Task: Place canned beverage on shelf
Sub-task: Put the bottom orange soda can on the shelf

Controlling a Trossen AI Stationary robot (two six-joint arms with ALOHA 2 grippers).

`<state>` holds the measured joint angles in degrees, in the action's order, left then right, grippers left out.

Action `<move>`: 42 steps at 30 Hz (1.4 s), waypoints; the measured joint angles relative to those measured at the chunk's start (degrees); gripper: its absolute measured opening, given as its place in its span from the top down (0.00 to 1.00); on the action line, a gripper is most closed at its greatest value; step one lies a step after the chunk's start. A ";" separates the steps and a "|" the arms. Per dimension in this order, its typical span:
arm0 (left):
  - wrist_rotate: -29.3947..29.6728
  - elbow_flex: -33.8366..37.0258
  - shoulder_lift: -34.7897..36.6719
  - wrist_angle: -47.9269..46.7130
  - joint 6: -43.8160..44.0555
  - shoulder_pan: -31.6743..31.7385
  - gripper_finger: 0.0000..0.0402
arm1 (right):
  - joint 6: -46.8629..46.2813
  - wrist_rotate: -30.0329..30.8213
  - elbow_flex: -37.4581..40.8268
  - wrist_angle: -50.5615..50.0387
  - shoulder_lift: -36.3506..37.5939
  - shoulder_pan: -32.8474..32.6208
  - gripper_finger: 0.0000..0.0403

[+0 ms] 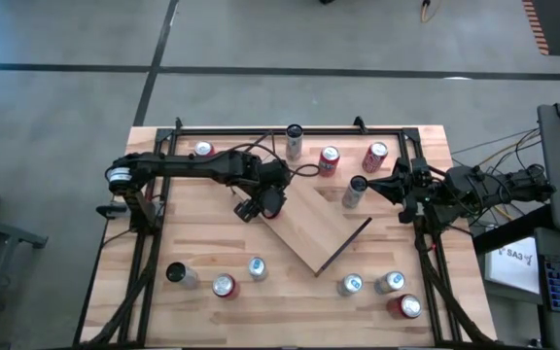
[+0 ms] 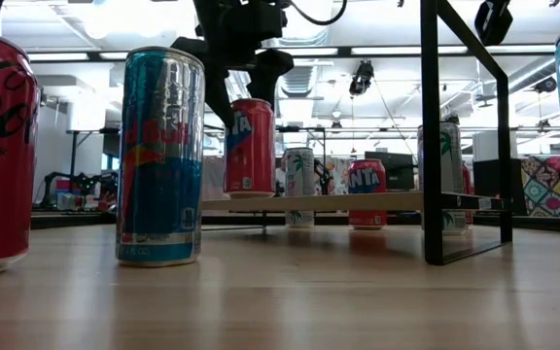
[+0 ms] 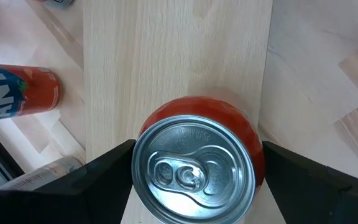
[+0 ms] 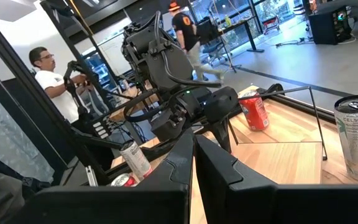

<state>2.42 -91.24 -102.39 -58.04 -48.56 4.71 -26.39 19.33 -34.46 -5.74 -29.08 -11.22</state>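
The shelf (image 1: pixel 317 230) is a flat rectangular board of pale wood with a thin dark rim along some edges, lying askew in the middle of the table (image 1: pixel 202 228); in the low view it sits raised a little above the tabletop. On the shelf's corner nearest the left arm stands an orange can (image 3: pixel 197 162), upright, with a silver top and pull tab and white-and-blue lettering on its side.

The left gripper (image 1: pixel 265 199) hangs directly over that can, its two dark fingers (image 3: pixel 101 171) spread wide on either side of it with no gap showing on either side, and the can stands on the shelf.

The right gripper (image 4: pixel 191 149) waits off the shelf's far side from the left arm, near the table's right edge, with its fingers pressed together and nothing between them.

Other cans stand around the shelf on the table, among them a tall blue-and-silver can (image 2: pixel 160 156).
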 joint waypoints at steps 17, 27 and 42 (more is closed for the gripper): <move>0.00 0.00 0.00 0.63 0.61 0.00 0.22 | 0.00 0.00 0.00 0.00 -0.01 -0.02 0.98; 0.02 0.00 0.07 0.88 0.61 0.00 0.17 | -0.01 0.00 0.00 0.00 -0.01 -0.02 0.98; 2.19 -1.29 0.17 -0.50 1.09 0.00 0.16 | 0.00 0.00 0.00 0.00 0.00 0.00 0.98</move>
<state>4.60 -92.53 -102.21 -58.54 -47.46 4.71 -26.40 19.33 -34.46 -5.73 -29.08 -11.23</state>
